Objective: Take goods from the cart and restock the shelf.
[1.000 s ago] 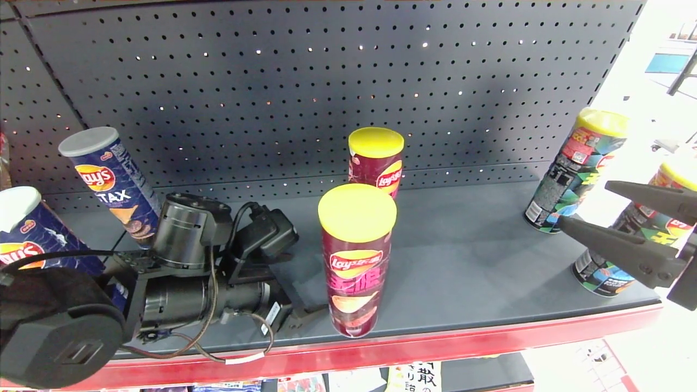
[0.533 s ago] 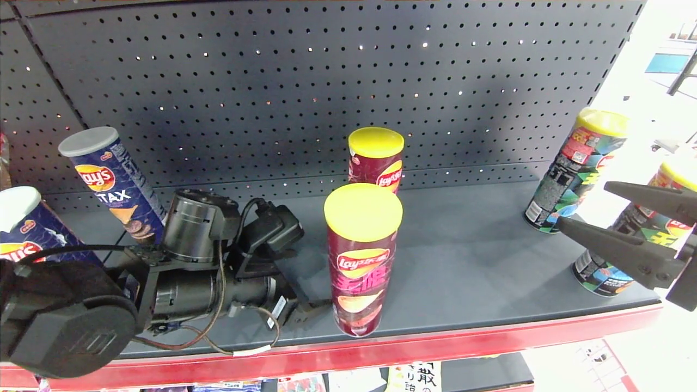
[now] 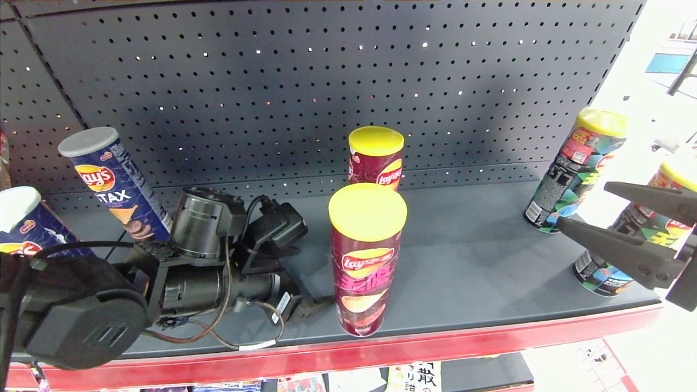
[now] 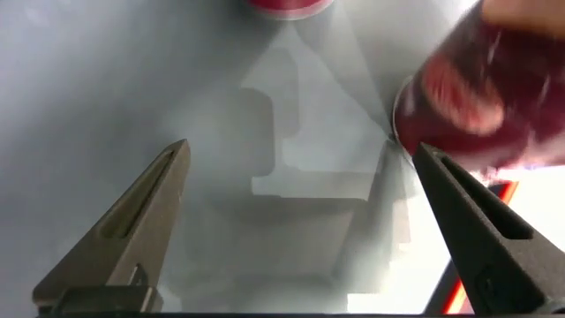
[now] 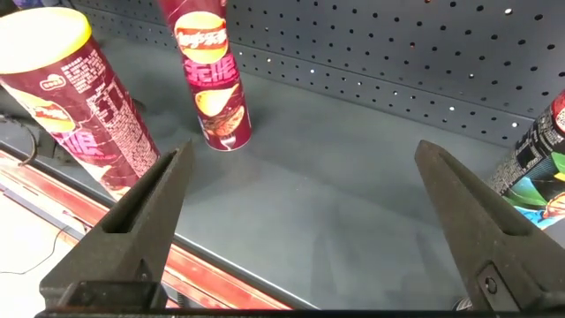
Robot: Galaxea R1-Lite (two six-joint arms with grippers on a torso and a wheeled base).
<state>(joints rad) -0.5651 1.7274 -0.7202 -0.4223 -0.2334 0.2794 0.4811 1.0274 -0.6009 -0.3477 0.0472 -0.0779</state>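
Note:
A maroon chip can with a yellow lid (image 3: 366, 261) stands near the shelf's red front edge (image 3: 435, 343). A second maroon can (image 3: 375, 158) stands behind it by the pegboard. My left arm lies low on the shelf deck. Its gripper (image 4: 302, 148) is open, and one fingertip (image 3: 318, 303) is against the base of the front can (image 4: 485, 97). Bare shelf shows between the fingers. My right gripper (image 3: 582, 204) hangs open at the shelf's right end, holding nothing. In its wrist view, that gripper (image 5: 305, 146) faces both maroon cans (image 5: 75, 106) (image 5: 216, 79).
Two blue chip cans (image 3: 111, 179) (image 3: 27, 228) stand at the left behind my left arm. Two black-and-green cans with yellow lids (image 3: 580, 169) (image 3: 631, 239) stand at the right end. Grey shelf deck (image 3: 479, 256) lies open between the maroon cans and those.
My left arm has slid to the right along the shelf. The front maroon can has shifted a little to the right with it. The right gripper has not moved.

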